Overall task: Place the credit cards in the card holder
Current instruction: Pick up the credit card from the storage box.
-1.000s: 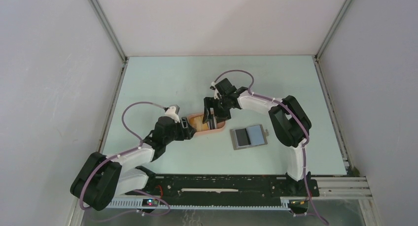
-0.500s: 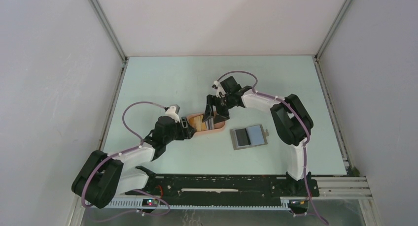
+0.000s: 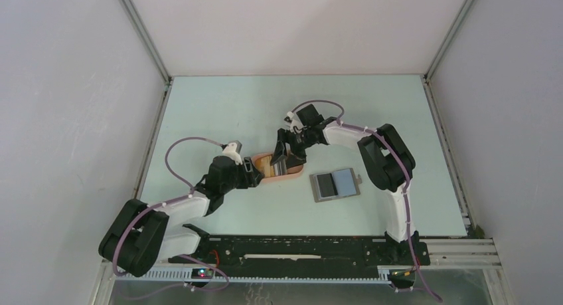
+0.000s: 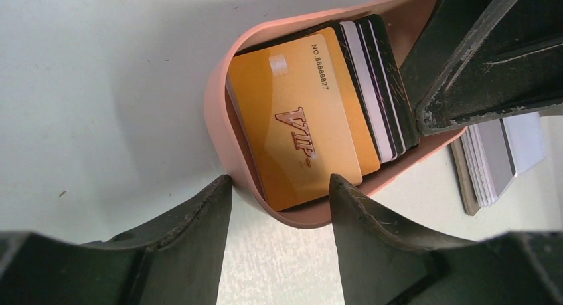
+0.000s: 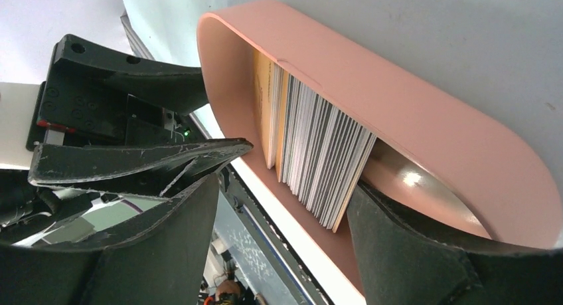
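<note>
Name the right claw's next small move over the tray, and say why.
Probably close the right claw on the stack of thin striped and yellow-orange cards. Its fingers stand apart on either side of that stack in the peach-orange oval tray, gripping nothing yet, and the grey folding card holder lies open beside the tray.

Your left gripper [image 4: 279, 185] reaches low and forward, jaws apart. Your right gripper [image 5: 282, 192] tips downward just ahead of its fingertips, jaws spread wide.
</note>
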### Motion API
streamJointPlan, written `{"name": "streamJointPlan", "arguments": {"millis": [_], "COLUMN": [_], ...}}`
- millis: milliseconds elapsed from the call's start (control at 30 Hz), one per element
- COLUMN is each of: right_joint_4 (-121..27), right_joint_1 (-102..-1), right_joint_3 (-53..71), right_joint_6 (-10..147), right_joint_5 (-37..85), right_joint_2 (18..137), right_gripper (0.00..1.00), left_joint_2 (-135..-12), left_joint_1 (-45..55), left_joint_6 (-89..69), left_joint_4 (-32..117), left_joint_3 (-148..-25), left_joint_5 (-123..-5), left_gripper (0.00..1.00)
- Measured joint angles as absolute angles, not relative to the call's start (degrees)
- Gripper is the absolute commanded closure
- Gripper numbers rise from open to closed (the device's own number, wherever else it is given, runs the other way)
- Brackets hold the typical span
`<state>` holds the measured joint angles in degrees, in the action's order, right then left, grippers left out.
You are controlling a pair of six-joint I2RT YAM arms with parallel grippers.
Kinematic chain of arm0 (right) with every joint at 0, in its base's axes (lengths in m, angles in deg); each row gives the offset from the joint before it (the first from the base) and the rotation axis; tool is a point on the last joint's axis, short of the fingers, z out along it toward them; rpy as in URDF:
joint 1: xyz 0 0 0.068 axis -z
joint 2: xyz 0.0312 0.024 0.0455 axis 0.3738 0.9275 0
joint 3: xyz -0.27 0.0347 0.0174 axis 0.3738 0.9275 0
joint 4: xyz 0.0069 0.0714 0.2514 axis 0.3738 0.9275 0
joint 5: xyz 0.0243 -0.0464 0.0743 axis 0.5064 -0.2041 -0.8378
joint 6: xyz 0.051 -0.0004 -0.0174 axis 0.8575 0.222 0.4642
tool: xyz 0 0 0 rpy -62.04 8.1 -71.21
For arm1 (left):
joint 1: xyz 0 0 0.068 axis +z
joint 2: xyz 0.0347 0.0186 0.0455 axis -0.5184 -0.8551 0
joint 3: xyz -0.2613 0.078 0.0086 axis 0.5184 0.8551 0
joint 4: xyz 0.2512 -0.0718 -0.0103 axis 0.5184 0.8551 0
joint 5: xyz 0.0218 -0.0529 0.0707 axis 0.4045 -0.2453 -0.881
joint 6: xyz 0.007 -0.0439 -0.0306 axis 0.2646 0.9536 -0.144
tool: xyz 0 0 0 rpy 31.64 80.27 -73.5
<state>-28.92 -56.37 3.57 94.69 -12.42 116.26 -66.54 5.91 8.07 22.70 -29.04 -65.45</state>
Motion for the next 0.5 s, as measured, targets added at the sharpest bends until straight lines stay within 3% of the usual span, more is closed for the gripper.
{"name": "streamJointPlan", "arguments": {"millis": [500], "right_joint_4": [-28.7], "right_joint_1": [-57.5], "right_joint_3": [-0.3], "right_joint_6": [95.1], "right_joint_5": [-16.3], "right_joint_2": [119.4], "right_gripper": [0.23], "left_joint_2": [-68.4], "left_joint_1": [6.6], "left_joint_6": [8.2], "left_joint_4": [21.0], "left_joint_3": [-29.1], "left_joint_5": [-64.7], "left_gripper": [0.41]}}
